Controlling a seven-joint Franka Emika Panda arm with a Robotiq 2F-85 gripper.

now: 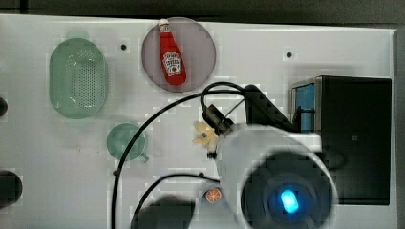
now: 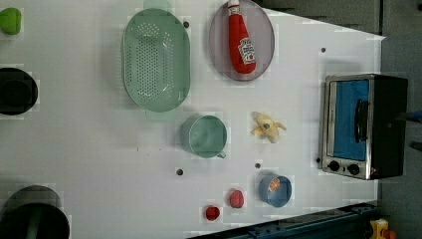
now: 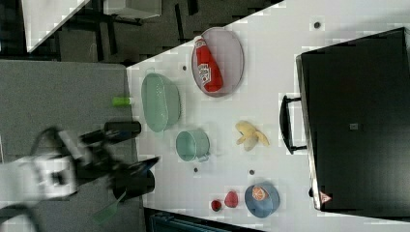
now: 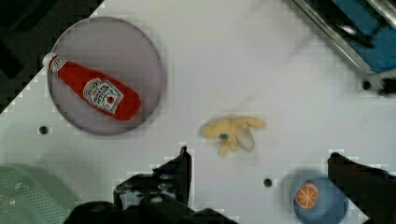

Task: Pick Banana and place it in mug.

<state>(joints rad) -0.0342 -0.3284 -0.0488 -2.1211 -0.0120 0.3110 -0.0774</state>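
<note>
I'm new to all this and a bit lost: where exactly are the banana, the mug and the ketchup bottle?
banana (image 2: 267, 128): left view, on its pale peeled middle.
mug (image 2: 205, 136): left view, on the inside of its cup.
ketchup bottle (image 2: 241, 43): left view, on its red body, lying on the round plate.

— What does the arm hide in the top view?
— Its white body covers one end of the banana and much of the blue bowl near the tabletop's edge. A black cable crosses the mug.

— And the wrist view?
— The tool is cut off by the picture's edge, only its dark fingers showing, spread well apart. The green basket and the toaster oven are cropped at corners.

— The right view?
— The arm is blurred.
</note>
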